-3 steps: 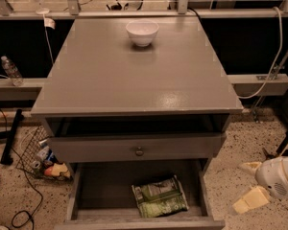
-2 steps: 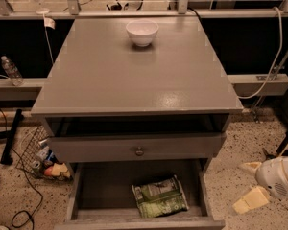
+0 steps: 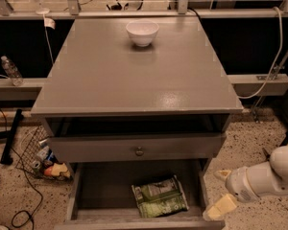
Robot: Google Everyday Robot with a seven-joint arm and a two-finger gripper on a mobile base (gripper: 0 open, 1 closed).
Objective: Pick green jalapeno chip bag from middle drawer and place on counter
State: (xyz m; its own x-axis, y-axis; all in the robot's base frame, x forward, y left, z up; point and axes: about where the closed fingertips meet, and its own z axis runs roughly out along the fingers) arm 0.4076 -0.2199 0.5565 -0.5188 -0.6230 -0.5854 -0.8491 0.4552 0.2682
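Single camera view, looking down on the grey cabinet. You are seeing the gripper (image 3: 222, 191) sitting at the lower right, outside the cabinet and just beside the front right corner of the middle drawer (image 3: 101, 190). Its two pale yellow fingers (image 3: 221, 208) are standing spread apart with nothing between them, and the white arm is leading off to the right edge.

The middle drawer is standing pulled out. The green jalapeno chip bag (image 3: 159, 197) is lying flat on its grey floor, right of centre and towards the front, slightly skewed, apart from the gripper.

Above it, the shallower drawer front (image 3: 86, 148) with its small round knob (image 3: 139, 151) is sitting closed under the counter (image 3: 134, 80). A white bowl (image 3: 142, 32) is resting upright near the counter's back edge.

At the left, you are looking at a water bottle (image 3: 11, 71) on a ledge and a wire basket (image 3: 41, 157) of small items on the speckled floor (image 3: 259, 143).
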